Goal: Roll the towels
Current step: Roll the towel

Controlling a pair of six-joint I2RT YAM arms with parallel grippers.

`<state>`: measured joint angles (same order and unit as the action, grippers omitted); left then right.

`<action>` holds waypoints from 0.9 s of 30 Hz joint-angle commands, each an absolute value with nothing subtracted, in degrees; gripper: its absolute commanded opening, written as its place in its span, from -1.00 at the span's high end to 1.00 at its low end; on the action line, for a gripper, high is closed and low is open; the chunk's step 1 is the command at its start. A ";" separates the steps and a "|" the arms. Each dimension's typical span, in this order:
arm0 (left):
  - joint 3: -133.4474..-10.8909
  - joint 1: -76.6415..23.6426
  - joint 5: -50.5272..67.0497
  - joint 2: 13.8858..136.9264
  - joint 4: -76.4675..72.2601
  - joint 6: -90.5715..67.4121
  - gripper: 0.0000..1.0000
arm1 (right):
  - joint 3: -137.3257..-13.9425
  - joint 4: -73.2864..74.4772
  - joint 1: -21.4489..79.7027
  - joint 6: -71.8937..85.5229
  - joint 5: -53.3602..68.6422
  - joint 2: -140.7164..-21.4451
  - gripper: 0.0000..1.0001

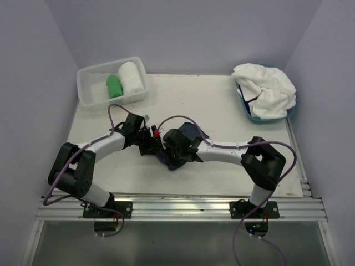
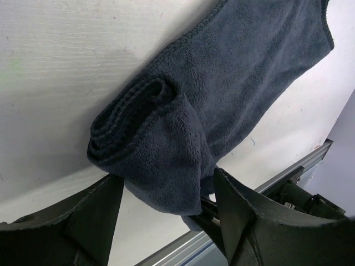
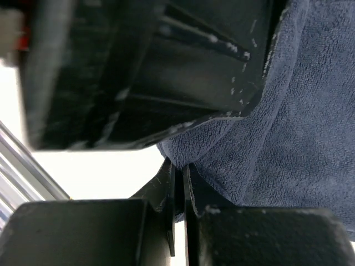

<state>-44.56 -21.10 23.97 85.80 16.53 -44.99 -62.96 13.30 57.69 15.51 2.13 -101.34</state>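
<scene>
Navy towel (image 2: 222,94), plush, half-rolled

The top camera sits above and behind my bases (image 1: 105,209), looking down on the whole tabletop (image 1: 222,100). My left wrist camera peers past my fingers (image 2: 97,213), close on the navy towel (image 2: 249,83) toward the tabletop's near edge. My right wrist camera, closer still, shares that towel.

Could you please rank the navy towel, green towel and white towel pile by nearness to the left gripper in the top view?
1. navy towel, at the left gripper
2. green towel, far-left basket
3. white towel pile, far-right tub
</scene>
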 commanded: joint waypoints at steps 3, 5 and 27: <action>-44.56 -21.88 24.53 87.98 12.48 -46.76 -0.37 | -61.88 10.55 56.52 16.96 6.59 -98.35 1.00; -44.65 -22.06 23.12 87.72 13.09 -46.67 -0.36 | -61.87 10.55 56.16 16.96 6.59 -98.35 1.00; -38.50 -27.42 15.74 83.23 9.76 -56.16 -0.53 | -62.75 11.69 55.28 18.19 4.48 -98.35 1.00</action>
<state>-39.79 -26.28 17.37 83.09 13.91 -52.64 -62.06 12.71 55.70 17.56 4.84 -101.08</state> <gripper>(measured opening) 0.763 0.038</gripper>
